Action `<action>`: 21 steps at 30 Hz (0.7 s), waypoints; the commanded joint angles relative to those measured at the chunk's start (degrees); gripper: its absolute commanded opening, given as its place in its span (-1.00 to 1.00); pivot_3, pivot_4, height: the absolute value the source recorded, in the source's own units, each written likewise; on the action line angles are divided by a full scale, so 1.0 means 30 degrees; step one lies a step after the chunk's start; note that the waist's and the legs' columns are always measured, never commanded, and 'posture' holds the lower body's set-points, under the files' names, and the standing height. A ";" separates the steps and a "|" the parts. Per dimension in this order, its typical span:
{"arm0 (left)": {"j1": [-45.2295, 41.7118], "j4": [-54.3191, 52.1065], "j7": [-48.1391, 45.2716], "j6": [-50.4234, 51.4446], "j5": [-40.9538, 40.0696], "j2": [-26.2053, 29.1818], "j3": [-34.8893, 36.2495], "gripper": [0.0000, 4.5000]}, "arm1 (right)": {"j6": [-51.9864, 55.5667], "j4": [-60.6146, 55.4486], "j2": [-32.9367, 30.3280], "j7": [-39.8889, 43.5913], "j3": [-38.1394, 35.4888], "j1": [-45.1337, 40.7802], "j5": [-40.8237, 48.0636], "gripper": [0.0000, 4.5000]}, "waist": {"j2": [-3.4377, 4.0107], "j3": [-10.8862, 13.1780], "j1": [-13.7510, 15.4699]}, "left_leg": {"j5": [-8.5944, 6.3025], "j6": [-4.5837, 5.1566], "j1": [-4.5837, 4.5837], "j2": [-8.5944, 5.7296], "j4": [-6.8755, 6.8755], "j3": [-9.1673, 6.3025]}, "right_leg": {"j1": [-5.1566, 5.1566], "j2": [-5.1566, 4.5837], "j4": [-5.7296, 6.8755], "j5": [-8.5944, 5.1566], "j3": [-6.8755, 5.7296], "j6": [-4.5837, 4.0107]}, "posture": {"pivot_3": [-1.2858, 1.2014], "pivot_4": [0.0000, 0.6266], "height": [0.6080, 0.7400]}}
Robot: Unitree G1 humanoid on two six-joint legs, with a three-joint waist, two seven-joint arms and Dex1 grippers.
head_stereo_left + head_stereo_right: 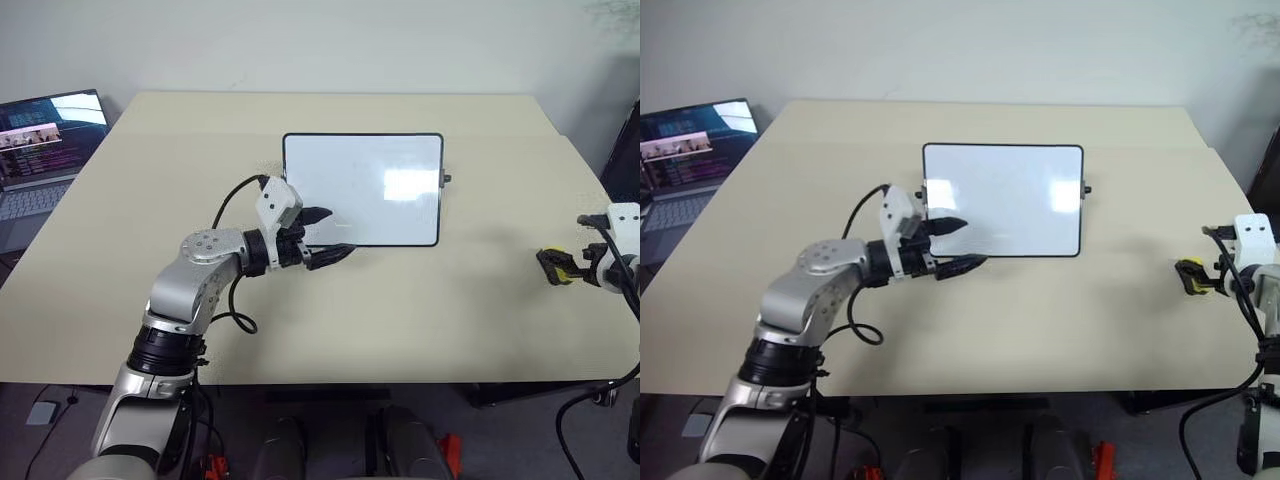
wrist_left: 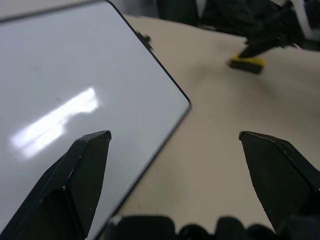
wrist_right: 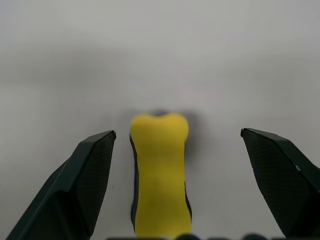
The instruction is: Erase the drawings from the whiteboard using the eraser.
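Yellow eraser [image 3: 160, 175]: small block, yellow on top with a black underside showing along its edges, slightly waisted in the middle. It lies flat on the counter [image 1: 400, 310] near the right-hand edge, well apart from the whiteboard. In the right wrist view its long axis runs straight along the line the right tool [image 3: 177, 135] points, between the two black fingers [image 3: 90, 175] and touching neither. Seen from the head, it sits just at the tips of that tool.

Whiteboard [image 1: 362, 188]: small rectangular board, glossy white face, thin black frame with rounded corners, a small black knob [image 1: 446, 179] on its right short side. It stands tilted up near the middle of the counter, long axis running left to right, long edges parallel to the counter's front edge. Its face reads as plain white with a bright patch of reflected light; whether any faint marks remain on it cannot be made out.

Right tool: fingers spread wide, one either side of the eraser, gripping nothing.

Left tool [image 1: 335, 235]: fingers apart and empty, straddling the board's near left corner, one finger over the white face and the other over the bare counter just in front of the frame. Whether it touches the board cannot be told.

Counter: pale beige, matt top.

Laptop [image 1: 40, 150]: open, screen lit, at the far left beyond the counter's edge.
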 commanded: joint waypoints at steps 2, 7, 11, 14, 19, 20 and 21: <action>-0.0384 0.0190 0.1998 -0.1415 0.0385 -0.0259 0.1881 1.00 | -0.3377 -0.0597 0.1097 -0.0673 -0.0242 -0.2028 0.0498 0.98 | 0.0001 -0.0004 -0.0106 | 0.0000 0.0000 0.0019 0.0005 0.0015 0.0001 | 0.0006 0.0004 0.0015 0.0003 0.0000 0.0003 | 0.03 -0.52 1.00; -0.0201 0.1441 0.5613 -0.3013 0.1305 -0.0828 0.4009 1.00 | -1.0025 0.3586 0.3696 -0.2219 -0.0069 -0.2948 -0.0060 0.98 | -0.0043 -0.0027 0.0024 | -0.0001 -0.0001 0.0019 0.0000 0.0024 -0.0007 | 0.0056 0.0001 -0.0021 0.0008 -0.0008 0.0011 | 0.03 -0.52 1.00; 0.0335 0.2912 0.8303 -0.5051 0.1869 -0.1208 0.5947 1.00 | -1.3283 0.4444 0.5677 -0.2393 -0.0229 -0.2363 0.0425 0.98 | -0.0035 -0.0021 0.0071 | 0.0000 -0.0002 0.0010 -0.0001 0.0010 -0.0014 | 0.0036 -0.0001 -0.0009 0.0056 -0.0009 -0.0071 | 0.03 -0.52 1.00; 0.0632 0.3428 0.9136 -0.5865 0.2139 -0.1366 0.6408 1.00 | -1.5444 0.4701 0.6663 -0.2488 -0.0148 -0.1881 0.0407 0.98 | -0.0036 -0.0021 0.0069 | -0.0002 -0.0005 0.0004 -0.0002 0.0002 -0.0016 | 0.0035 -0.0004 -0.0015 0.0061 -0.0011 -0.0078 | 0.03 -0.52 1.00; 0.1624 0.4570 1.0310 -0.6837 0.2779 -0.2026 0.6318 1.00 | -1.8493 0.4412 0.8759 -0.3022 -0.0136 -0.0672 0.0695 0.98 | -0.0037 -0.0024 0.0089 | -0.0002 -0.0008 0.0018 -0.0002 0.0007 -0.0024 | 0.0046 -0.0002 -0.0004 0.0062 -0.0019 -0.0078 | 0.03 -0.52 1.00; 0.1908 0.4805 1.0469 -0.7141 0.3264 -0.2066 0.5994 1.00 | -1.8498 0.4209 0.8985 -0.3183 -0.0115 -0.0502 0.0751 0.98 | -0.0036 -0.0024 0.0089 | -0.0002 -0.0008 0.0018 -0.0002 0.0011 -0.0024 | 0.0047 -0.0002 -0.0003 0.0062 -0.0019 -0.0078 | 0.03 -0.52 1.00; 0.2162 0.5017 1.0617 -0.7509 0.3694 -0.2144 0.5701 1.00 | -1.8439 0.4005 0.9167 -0.3260 -0.0071 -0.0362 0.0827 0.98 | -0.0035 -0.0023 0.0089 | -0.0002 -0.0008 0.0020 -0.0002 0.0013 -0.0024 | 0.0048 -0.0003 -0.0002 0.0064 -0.0017 -0.0080 | 0.03 -0.52 1.00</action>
